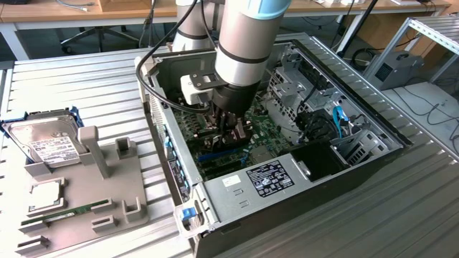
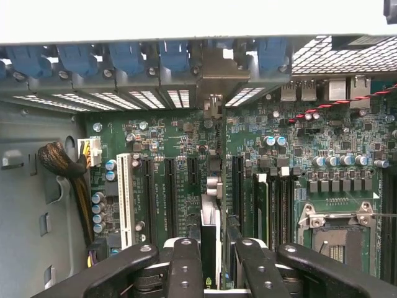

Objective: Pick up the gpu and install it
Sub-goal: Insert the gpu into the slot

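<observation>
My gripper [image 1: 228, 135] reaches down into the open computer case [image 1: 373, 121], just above the green motherboard [image 1: 269, 129]. In the wrist view the gripper [image 2: 217, 251] is shut on the gpu [image 2: 211, 214]. I see the card edge-on between the two black fingers [image 2: 186, 264]. It stands upright over the black expansion slots [image 2: 169, 192]. Its silver end bracket [image 2: 214, 74] lies against the case's rear slot openings, among the blue clips. I cannot tell whether the card is seated in a slot.
Beside the case, at the exterior view's left, a grey fixture tray [image 1: 107, 215] holds a hard drive [image 1: 47, 142], a processor [image 1: 47, 196] and a RAM stick [image 1: 64, 211]. Inside are the power supply [image 1: 265, 177], drive cage [image 1: 301, 86], a white slot [image 2: 125, 198], a cable bundle [image 2: 62, 158] and the processor socket [image 2: 338, 230].
</observation>
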